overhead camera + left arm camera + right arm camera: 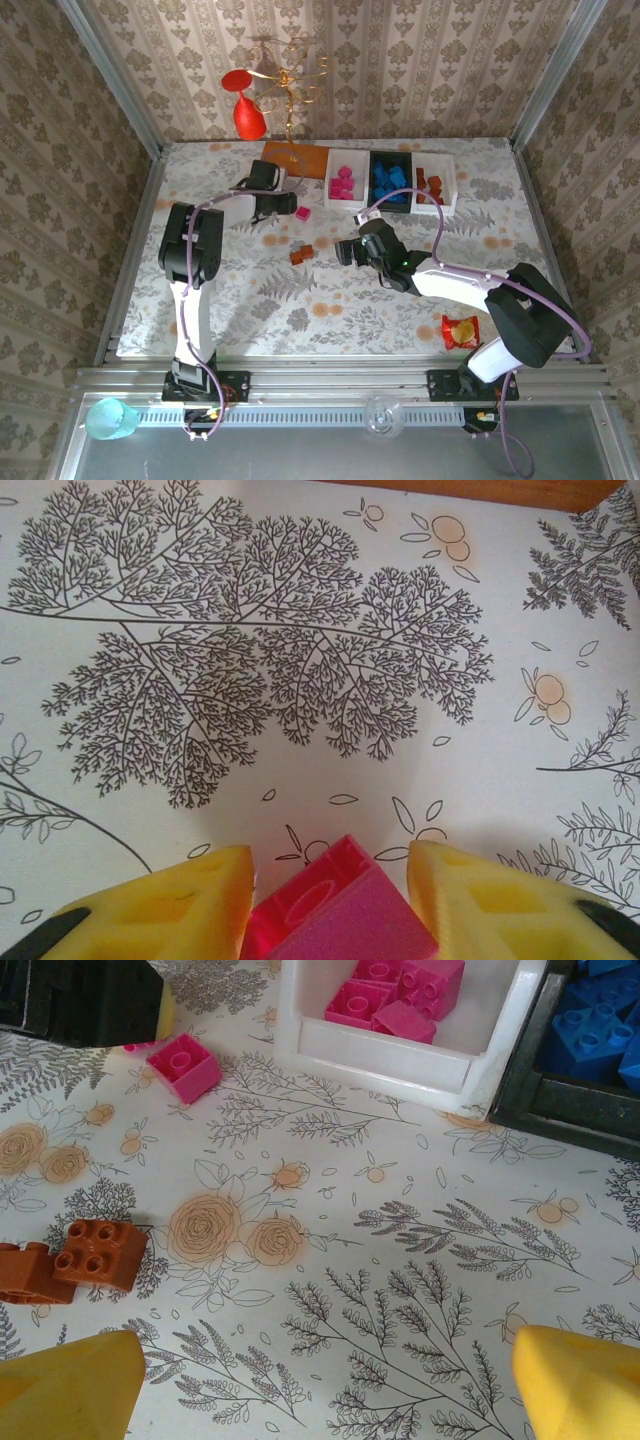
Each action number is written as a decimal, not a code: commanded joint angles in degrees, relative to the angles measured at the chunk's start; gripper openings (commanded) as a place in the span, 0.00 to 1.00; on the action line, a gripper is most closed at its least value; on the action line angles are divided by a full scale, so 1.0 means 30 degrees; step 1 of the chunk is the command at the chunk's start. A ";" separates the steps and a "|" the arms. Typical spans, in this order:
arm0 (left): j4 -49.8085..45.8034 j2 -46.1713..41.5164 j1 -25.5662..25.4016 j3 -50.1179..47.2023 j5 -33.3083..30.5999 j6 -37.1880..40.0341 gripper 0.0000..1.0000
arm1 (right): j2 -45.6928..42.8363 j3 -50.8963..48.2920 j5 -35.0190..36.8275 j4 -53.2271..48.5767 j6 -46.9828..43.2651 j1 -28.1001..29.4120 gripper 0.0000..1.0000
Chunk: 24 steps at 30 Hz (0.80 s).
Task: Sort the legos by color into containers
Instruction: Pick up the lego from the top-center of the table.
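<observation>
Magenta brick [340, 910] sits pinched between the yellow fingers [170, 915] of the left gripper [330, 855], on the leaf-printed tabletop [300, 810]. The left wrist view shows both fingers against its sides, where the top view gives another, loose brick as a pink speck at the gripper's tip. Right gripper [320, 1390] is spread wide over bare cloth, holding nothing. Its wrist view shows two orange-brown bricks [100, 1253] to its front left. Ahead of it is the white tray [380, 1060] of magenta bricks [400, 990], beside the black tray [560, 1115] of blue bricks [590, 1035]. From above, a second white tray [452, 185] with more orange-brown bricks [428, 186] lies beyond the black one. A red-yellow snack packet [461, 330] lies behind the right gripper, its print too small to read.
</observation>
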 commanded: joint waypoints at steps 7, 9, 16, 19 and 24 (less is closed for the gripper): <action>0.2628 -0.4430 -0.1663 -0.2585 -0.0994 -0.0345 0.40 | -0.0927 -0.0399 0.1175 -0.0047 -0.0434 -0.0348 0.96; 0.2989 -0.4730 -0.2087 -0.2351 -0.0956 -0.0187 0.40 | -0.1274 -0.0604 0.1489 0.0001 -0.0491 -0.0567 0.96; 0.2687 -0.3331 -0.4434 0.0777 -0.0834 0.0331 0.39 | -0.3768 -0.2271 0.1474 0.0931 0.0807 -0.2145 0.97; 0.2005 -0.1830 -0.4896 0.2840 -0.0796 0.0441 0.40 | -0.4619 -0.3252 0.1292 0.1500 0.1612 -0.2764 0.97; 0.0823 0.0910 -0.5310 0.6481 -0.0307 0.0683 0.40 | -0.5291 -0.3908 0.1255 0.1461 0.2038 -0.3063 0.97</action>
